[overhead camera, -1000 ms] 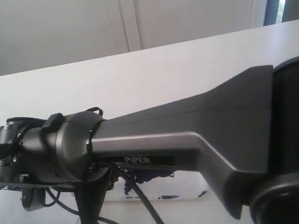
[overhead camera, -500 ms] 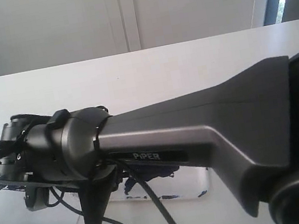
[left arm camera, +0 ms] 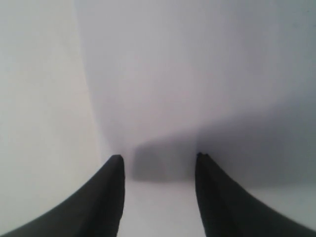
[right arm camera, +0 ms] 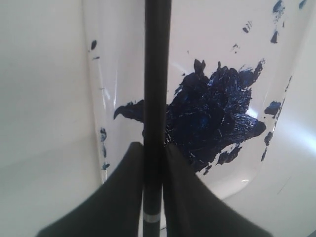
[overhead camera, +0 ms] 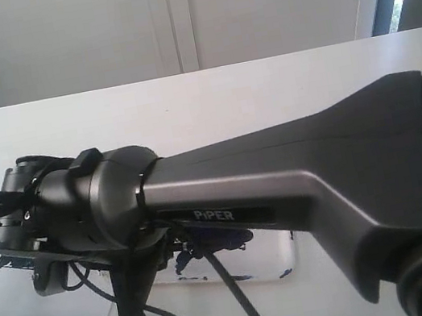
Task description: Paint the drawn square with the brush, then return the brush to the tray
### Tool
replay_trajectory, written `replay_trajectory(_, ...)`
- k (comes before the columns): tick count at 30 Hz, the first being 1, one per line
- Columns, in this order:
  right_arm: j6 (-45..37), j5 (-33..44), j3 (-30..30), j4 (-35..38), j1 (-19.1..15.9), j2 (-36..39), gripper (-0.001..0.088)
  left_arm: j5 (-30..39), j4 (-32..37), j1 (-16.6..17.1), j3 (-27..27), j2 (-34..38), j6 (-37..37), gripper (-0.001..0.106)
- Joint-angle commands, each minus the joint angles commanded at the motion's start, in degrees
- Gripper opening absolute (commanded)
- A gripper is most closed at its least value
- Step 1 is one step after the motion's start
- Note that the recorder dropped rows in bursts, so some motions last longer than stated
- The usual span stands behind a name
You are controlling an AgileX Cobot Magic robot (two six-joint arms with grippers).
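Note:
In the right wrist view my right gripper (right arm camera: 154, 148) is shut on the brush (right arm camera: 157, 74), a thin black stick that runs straight out from between the fingers. Under it lies the white tray (right arm camera: 123, 49) with its large blue-black paint blot (right arm camera: 212, 118); the brush tip is outside this view. In the exterior view the right arm (overhead camera: 279, 170) reaches left across the scene and hides its own gripper. A strip of the tray (overhead camera: 281, 256) with blue paint shows below the arm. My left gripper (left arm camera: 159, 158) stands open over a bare white surface. The drawn square is out of view.
The white table (overhead camera: 225, 98) stretches behind the arm to a pale wall. A black cable (overhead camera: 236, 301) hangs from the right arm's wrist toward the near edge. Dark specks (right arm camera: 102, 136) dot the tray's rim.
The right arm's forearm has shifted slightly to the right in the exterior view and its wrist has risen a little. The grip on the brush looks unchanged.

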Motion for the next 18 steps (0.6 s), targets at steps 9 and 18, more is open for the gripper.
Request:
replay_trajectory(9, 0.0, 0.0, 3.35, 0.13, 0.0, 0.01, 0.0, 0.24, 0.0, 0.0, 0.0, 0.0, 0.0, 0.051)
replay_trajectory(18, 1.44, 0.0, 3.28, -2.4, 0.0, -0.72, 0.0, 0.35, 0.0, 0.0, 0.0, 0.0, 0.0, 0.051)
